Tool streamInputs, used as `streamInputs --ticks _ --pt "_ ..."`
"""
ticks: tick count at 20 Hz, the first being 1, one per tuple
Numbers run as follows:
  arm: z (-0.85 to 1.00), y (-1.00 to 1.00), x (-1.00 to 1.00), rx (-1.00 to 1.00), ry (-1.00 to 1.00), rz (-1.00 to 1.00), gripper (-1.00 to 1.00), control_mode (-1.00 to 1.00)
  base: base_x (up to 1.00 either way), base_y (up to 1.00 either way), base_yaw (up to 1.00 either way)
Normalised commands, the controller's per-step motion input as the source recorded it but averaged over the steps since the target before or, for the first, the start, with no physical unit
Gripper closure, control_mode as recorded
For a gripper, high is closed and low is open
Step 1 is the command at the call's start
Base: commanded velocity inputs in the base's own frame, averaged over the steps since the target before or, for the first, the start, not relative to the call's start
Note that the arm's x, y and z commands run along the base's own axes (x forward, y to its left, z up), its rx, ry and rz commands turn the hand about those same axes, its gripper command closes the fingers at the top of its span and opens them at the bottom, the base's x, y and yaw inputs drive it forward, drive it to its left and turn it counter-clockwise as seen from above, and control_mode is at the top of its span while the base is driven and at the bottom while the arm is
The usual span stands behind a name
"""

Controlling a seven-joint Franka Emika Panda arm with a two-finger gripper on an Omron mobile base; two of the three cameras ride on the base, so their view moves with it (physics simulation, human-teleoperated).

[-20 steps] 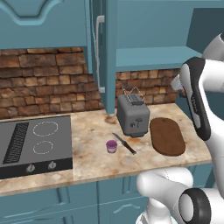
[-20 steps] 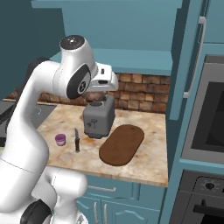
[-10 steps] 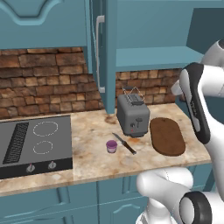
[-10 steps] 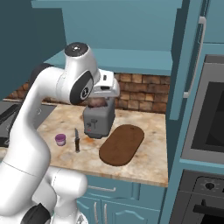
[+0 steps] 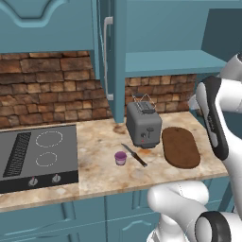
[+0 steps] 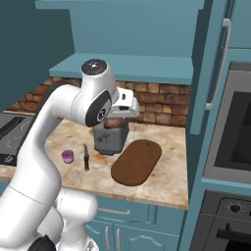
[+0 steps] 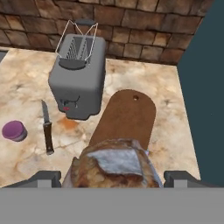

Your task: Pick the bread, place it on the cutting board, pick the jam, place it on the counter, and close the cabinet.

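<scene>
1. The gripper (image 7: 113, 181) is clamped on the bread (image 7: 114, 165), a crusty brown bun held between the fingertips (image 7: 44, 178), above the counter (image 5: 94, 175).
2. In the hand view the cutting board (image 7: 124, 119) lies just ahead of and below the bun, beside the grey toaster (image 7: 78, 83).
3. The step in hand looks like the carry to the board. Bring the bun over the board's middle, clear of the toaster's wire rack, then lower it straight down.
4. Release only once the bun's underside rests on the wood; being round, it may roll off if dropped.
5. A small purple-topped cup stands on the counter near the knife (image 5: 134, 155); the cabinet (image 5: 112, 56) door is open.
</scene>
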Motion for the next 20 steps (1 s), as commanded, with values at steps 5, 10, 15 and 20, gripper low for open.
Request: streamInputs --ticks 5,10,15,20 --pt "-0.22 -0.05 0.0 0.0 0.04 0.0 1.0 -1.0 0.0 0.0 0.0" --pt "-0.18 -0.03 0.0 0.0 0.06 -0.01 1.0 -1.0 0.0 0.0 0.0" --pt "-0.23 -0.1 0.0 0.0 0.05 0.0 1.0 -1.0 0.0 0.0 0.0" --pt "-0.34 -0.14 0.0 0.0 0.01 0.0 1.0 -1.0 0.0 0.0 0.0"
